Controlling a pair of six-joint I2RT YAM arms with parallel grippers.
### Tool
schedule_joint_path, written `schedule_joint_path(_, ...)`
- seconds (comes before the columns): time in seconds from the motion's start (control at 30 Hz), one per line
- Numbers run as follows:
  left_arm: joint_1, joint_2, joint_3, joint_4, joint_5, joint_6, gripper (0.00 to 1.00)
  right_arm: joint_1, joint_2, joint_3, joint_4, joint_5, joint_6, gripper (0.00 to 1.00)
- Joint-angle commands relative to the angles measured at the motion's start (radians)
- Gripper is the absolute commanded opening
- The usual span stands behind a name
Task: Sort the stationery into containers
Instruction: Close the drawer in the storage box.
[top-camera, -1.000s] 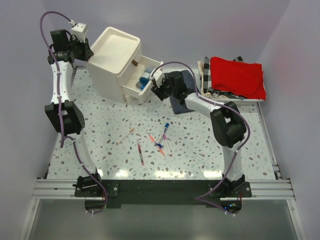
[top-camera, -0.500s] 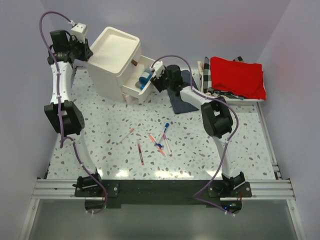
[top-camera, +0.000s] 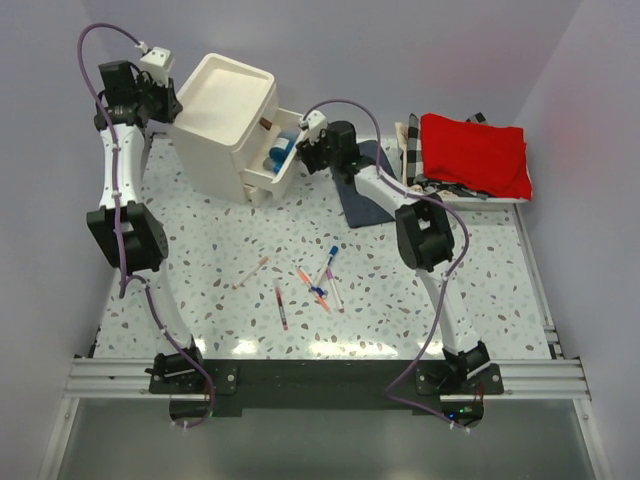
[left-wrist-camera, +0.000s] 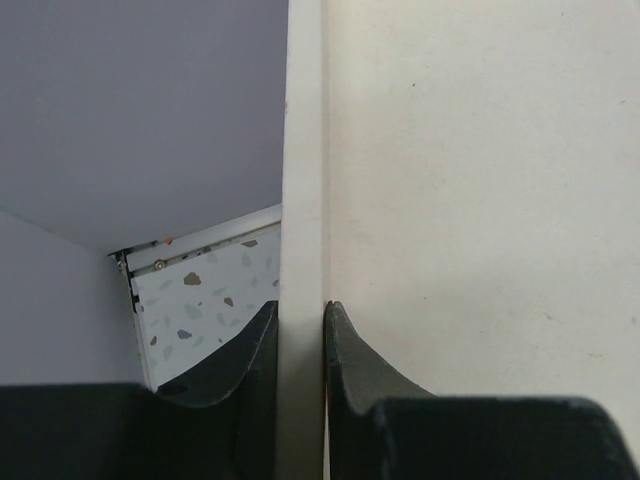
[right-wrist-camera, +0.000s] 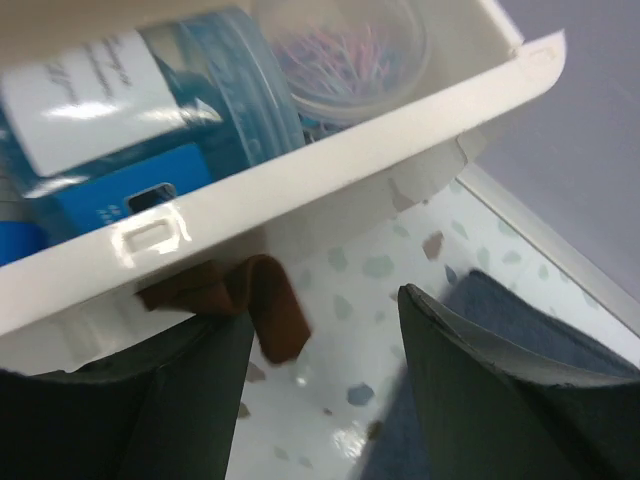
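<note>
The cream-white drawer unit (top-camera: 225, 115) stands at the back left. My left gripper (top-camera: 168, 100) is shut on its side wall (left-wrist-camera: 302, 250), one finger on each side. Its middle drawer (top-camera: 285, 165) is partly open and holds a clear blue jar with a white label (right-wrist-camera: 150, 90) and a clear round tub (right-wrist-camera: 345, 45). My right gripper (top-camera: 308, 148) is open at the drawer front (right-wrist-camera: 330, 170), and the brown pull tab (right-wrist-camera: 265, 305) hangs by its left finger; in the right wrist view the gripper (right-wrist-camera: 325, 370) holds nothing. Several pens lie mid-table: a red one (top-camera: 281, 305), a pink one (top-camera: 250, 270), a blue-capped one (top-camera: 331, 260).
A dark blue folded cloth (top-camera: 357, 207) lies just under my right arm, also showing in the right wrist view (right-wrist-camera: 520, 320). A checkered basket with red cloth (top-camera: 475, 150) stands at the back right. The back wall is close behind the unit.
My right gripper has moved left toward the unit, and the open drawer has slid further in. My left gripper has kept its hold on the unit.
</note>
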Motion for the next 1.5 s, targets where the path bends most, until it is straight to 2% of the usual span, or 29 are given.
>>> schedule_joint_path(0.0,-0.104,0.079,-0.069,-0.118,0.179,0.142,0.0,0.099,-0.084,0.116,0.283,-0.162,0.162,0.64)
schedule_joint_path(0.3,-0.116,0.084,-0.09,-0.115,0.207,0.133,0.0,0.126,-0.019,0.198,0.253,-0.154,0.18,0.66)
schedule_joint_path(0.43,-0.116,0.08,-0.098,-0.121,0.21,0.132,0.0,0.133,0.002,0.205,0.248,-0.133,0.249,0.66)
schedule_joint_path(0.57,-0.116,0.071,-0.106,-0.124,0.212,0.135,0.0,0.113,-0.124,0.118,0.218,-0.136,0.271,0.65)
schedule_joint_path(0.63,-0.116,0.068,-0.109,-0.123,0.212,0.132,0.0,0.089,-0.182,0.017,0.219,-0.153,0.259,0.63)
schedule_joint_path(0.7,-0.116,0.067,-0.109,-0.12,0.215,0.13,0.0,0.073,-0.254,-0.082,0.216,-0.171,0.234,0.56)
schedule_joint_path(0.77,-0.116,0.064,-0.11,-0.118,0.219,0.132,0.0,0.055,-0.276,-0.118,0.181,-0.197,0.174,0.43)
schedule_joint_path(0.83,-0.116,0.059,-0.118,-0.118,0.222,0.132,0.0,0.037,-0.276,-0.153,0.178,-0.214,0.167,0.36)
schedule_joint_path(0.87,-0.116,0.054,-0.123,-0.117,0.222,0.132,0.0,0.032,-0.27,-0.158,0.176,-0.216,0.167,0.31)
schedule_joint_path(0.93,-0.116,0.05,-0.14,-0.123,0.224,0.139,0.0,0.029,-0.24,-0.147,0.179,-0.213,0.167,0.26)
schedule_joint_path(1.1,-0.118,0.033,-0.179,-0.138,0.25,0.159,0.0,0.038,-0.152,-0.066,0.197,-0.182,0.177,0.01)
schedule_joint_path(1.47,-0.136,-0.001,-0.25,-0.134,0.25,0.164,0.0,0.053,0.023,0.144,0.158,-0.153,0.194,0.0)
